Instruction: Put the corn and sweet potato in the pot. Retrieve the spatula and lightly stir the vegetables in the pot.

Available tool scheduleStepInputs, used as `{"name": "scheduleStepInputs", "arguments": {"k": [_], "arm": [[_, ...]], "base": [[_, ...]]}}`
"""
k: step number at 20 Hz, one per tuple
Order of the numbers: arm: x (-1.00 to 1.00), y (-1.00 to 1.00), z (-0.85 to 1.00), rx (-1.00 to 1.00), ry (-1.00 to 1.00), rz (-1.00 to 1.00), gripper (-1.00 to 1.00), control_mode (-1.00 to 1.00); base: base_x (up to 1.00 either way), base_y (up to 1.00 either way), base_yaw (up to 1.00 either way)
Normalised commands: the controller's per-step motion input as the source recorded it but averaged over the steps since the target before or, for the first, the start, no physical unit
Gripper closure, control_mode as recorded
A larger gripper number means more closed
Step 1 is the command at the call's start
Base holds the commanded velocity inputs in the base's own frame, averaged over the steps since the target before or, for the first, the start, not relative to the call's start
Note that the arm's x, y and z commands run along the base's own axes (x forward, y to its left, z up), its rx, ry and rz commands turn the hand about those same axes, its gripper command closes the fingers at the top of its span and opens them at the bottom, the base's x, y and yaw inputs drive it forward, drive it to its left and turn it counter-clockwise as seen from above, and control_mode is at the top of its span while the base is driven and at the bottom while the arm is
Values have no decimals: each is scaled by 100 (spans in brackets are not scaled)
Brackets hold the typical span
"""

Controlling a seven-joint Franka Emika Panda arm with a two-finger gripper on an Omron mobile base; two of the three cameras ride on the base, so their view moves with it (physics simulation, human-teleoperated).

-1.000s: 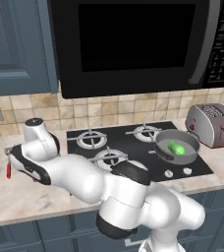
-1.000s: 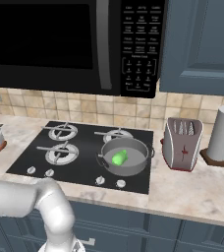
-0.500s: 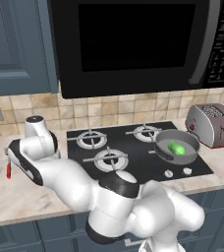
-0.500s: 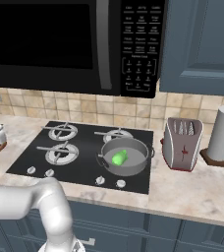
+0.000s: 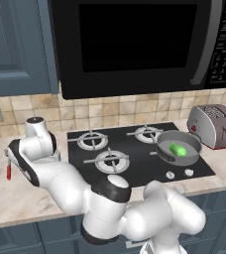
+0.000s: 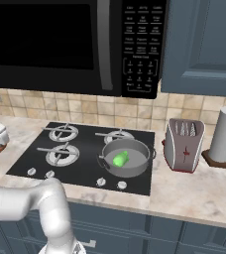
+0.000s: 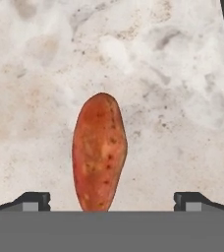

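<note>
The bright green, smooth oblong corn (image 6: 120, 159) already lies inside the round grey metal pot (image 6: 144, 153) on the black stovetop's front right burner, so the first part of the task looks done. The small orange-brown, pointed-ended sweet potato (image 7: 99, 151) is not yet in the pot: it lies flat on the mottled beige stone tabletop (image 7: 45, 74), left of the stove. The claw (image 7: 111, 199) hangs directly over it with its two dark fingertips (image 7: 33, 200) spread wide, one on each side of the potato and neither touching it; nothing is held. The potato runs roughly crosswise to the line between the tips, so it seems well lined up for a pinch across its narrow width. In the left base view the red-handled spatula (image 5: 8, 169) lies on the tabletop just beside the arm's wrist, untouched. Left to do, by my reading: grasp the potato, carry it to the pot, then fetch the spatula and stir.
</note>
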Motion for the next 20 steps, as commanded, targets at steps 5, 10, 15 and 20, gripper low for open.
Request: {"name": "scheduleStepInputs", "arguments": {"k": [5,10,15,20], "arm": [[7,1,-18,0,5,0,-100,-100],[1,2,-18,0,7,0,-100,-100],[0,4,-19,0,6,0,-100,-100],[0,10,-14,-1,8,0,-100,-100]], "base": [[0,0,0],[0,0,0],[0,0,0],[0,0,0]]}}
